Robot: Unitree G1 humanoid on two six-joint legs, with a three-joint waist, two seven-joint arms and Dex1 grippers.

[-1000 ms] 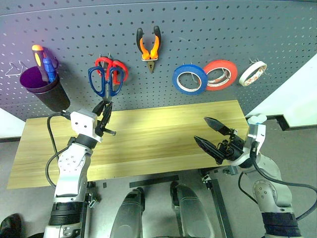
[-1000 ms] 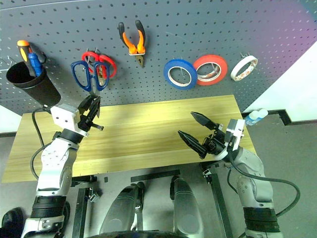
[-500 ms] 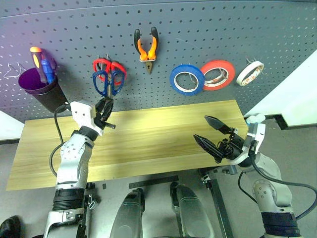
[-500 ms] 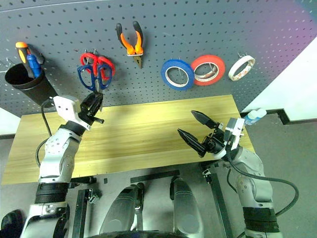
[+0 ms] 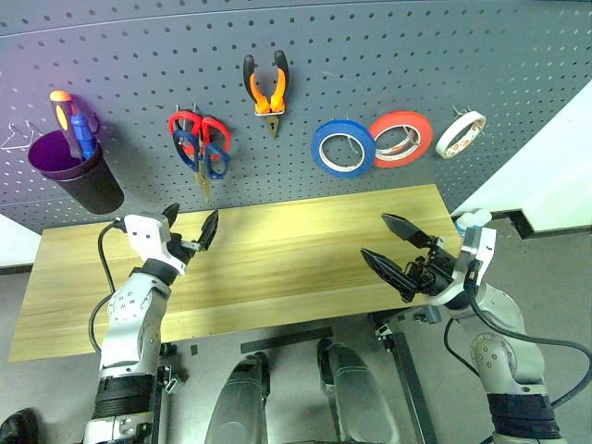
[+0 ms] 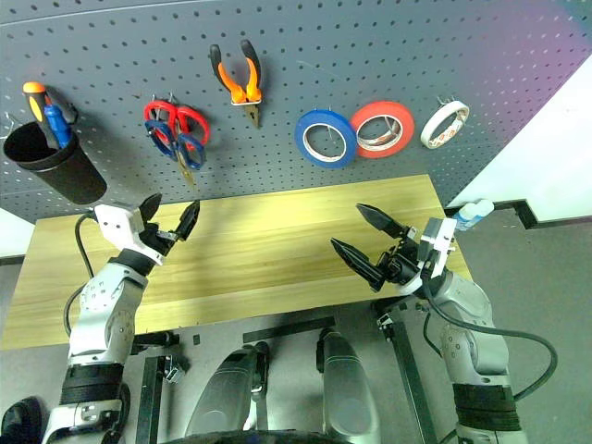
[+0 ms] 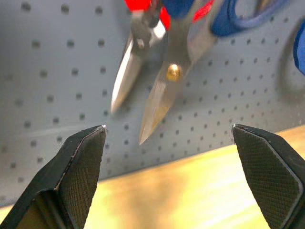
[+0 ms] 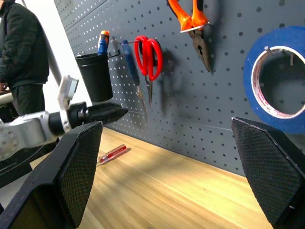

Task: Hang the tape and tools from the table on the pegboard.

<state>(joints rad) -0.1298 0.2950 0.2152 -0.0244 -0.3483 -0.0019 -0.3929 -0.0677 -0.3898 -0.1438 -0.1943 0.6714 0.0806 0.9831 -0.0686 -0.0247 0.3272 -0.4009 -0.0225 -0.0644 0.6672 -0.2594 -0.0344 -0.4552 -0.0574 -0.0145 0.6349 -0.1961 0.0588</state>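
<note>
Item: blue-looped scissors (image 5: pixel 205 159), hung on pegboard (image 5: pixel 370 65) just above my spread, empty left gripper (image 5: pixel 190 231)
Risk: lifting could knock them off; red-handled screwdriver (image 8: pixel 112 153) remains on counter (image 5: pixel 305 250) beyond it; right gripper (image 5: pixel 396 248) spread, empty

In the left wrist view the two pairs of scissors (image 7: pixel 167 71) are blurred, and their loops are cut off by the picture's edge. The red screwdriver (image 8: pixel 112 153) lying on the tabletop (image 8: pixel 190 200) is too small to read in detail (it looks like a thin red stick). The person (image 8: pixel 21 52) in dark clothes is cropped at the frame's border. The blue tape (image 8: pixel 276 76) is partly cut off as well.
</note>
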